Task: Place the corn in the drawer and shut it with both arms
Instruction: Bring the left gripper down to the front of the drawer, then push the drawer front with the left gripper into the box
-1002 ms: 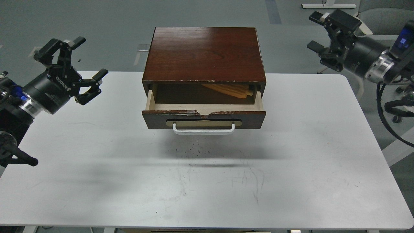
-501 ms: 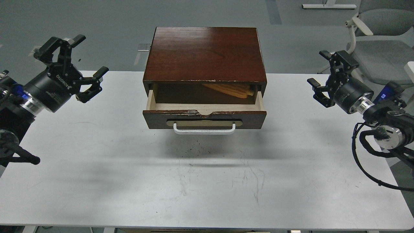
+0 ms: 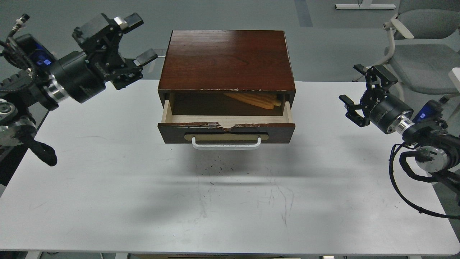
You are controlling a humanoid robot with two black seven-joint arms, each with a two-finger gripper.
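Observation:
The drawer [image 3: 226, 132] is pulled partly out of a dark brown wooden box [image 3: 227, 59] at the middle back of the white table [image 3: 230, 201]. It has a white bar handle [image 3: 226, 145]. The yellow corn [image 3: 256, 99] lies inside the drawer at the back right, partly hidden under the box top. My left gripper [image 3: 138, 37] is open and empty, raised left of the box's back left corner. My right gripper [image 3: 354, 82] is open and empty, above the table's right side, well right of the drawer.
A grey office chair [image 3: 420, 39] stands behind the table's right corner. The table's front edge runs along the bottom of the view. Dark scuff marks lie on the table in front of the drawer.
My left gripper rose and moved right toward the box's back left corner. My right gripper came down from the upper right. The drawer and corn have not moved.

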